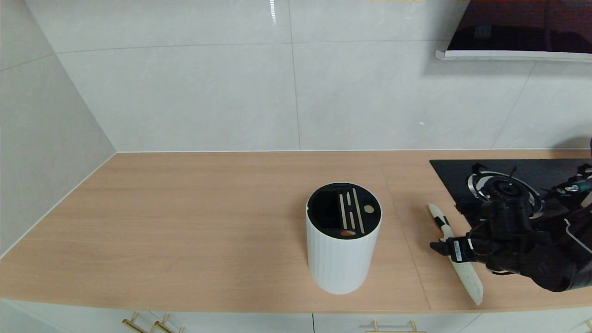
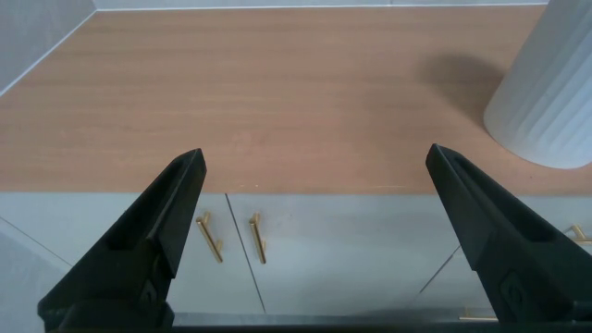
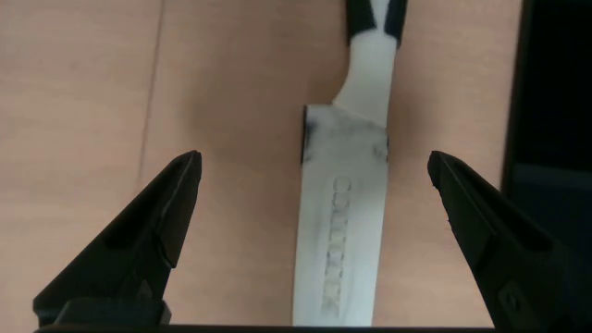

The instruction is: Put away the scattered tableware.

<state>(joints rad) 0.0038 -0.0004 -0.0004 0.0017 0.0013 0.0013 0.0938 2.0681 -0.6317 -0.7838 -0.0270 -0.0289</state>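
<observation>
A white knife (image 1: 469,280) with a black-and-white handle lies flat on the wooden counter (image 1: 208,222), just left of the stove. My right gripper (image 1: 449,248) hovers over its middle. In the right wrist view this gripper (image 3: 314,166) is open, with one finger on each side of the blade (image 3: 340,231) and clear of it. A white ribbed knife holder (image 1: 342,249) with a black slotted top stands upright mid-counter, left of the knife. My left gripper (image 2: 314,162) is open and holds nothing, out past the counter's front edge, with the holder (image 2: 546,92) off to one side.
A black gas stove (image 1: 508,178) with a burner occupies the counter's right end, close behind the right arm. A range hood (image 1: 518,32) hangs above it. Tiled walls bound the counter at the back and left. Gold drawer handles (image 2: 231,236) sit below the front edge.
</observation>
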